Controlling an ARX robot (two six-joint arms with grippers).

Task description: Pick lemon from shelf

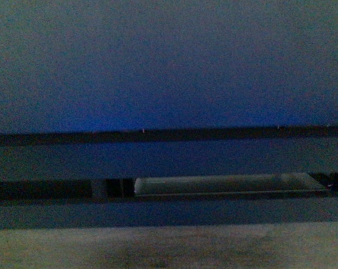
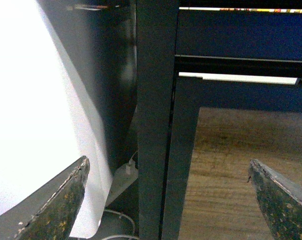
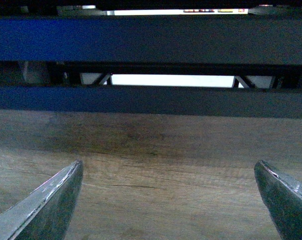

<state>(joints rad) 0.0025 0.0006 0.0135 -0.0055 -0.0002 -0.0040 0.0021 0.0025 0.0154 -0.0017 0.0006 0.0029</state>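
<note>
No lemon shows in any view. The front view is dim and blue; the shelf point(image 1: 158, 135) appears only as dark horizontal bands above a wood-grain strip point(image 1: 169, 246), and neither arm is in it. My left gripper point(image 2: 168, 162) is open and empty, facing a dark metal post point(image 2: 153, 100) of the shelf frame, with a wood-grain panel point(image 2: 231, 165) beside it. My right gripper point(image 3: 169, 162) is open and empty too, low in front of the wood-grain panel point(image 3: 156, 145), with dark crossbars point(image 3: 151, 100) beyond it.
A bright white sheet point(image 2: 31, 100) fills one side of the left wrist view. A white power strip point(image 2: 123, 175) with its cable lies at the foot of the post. A pale flat panel point(image 1: 225, 184) lies among the dark bands in the front view.
</note>
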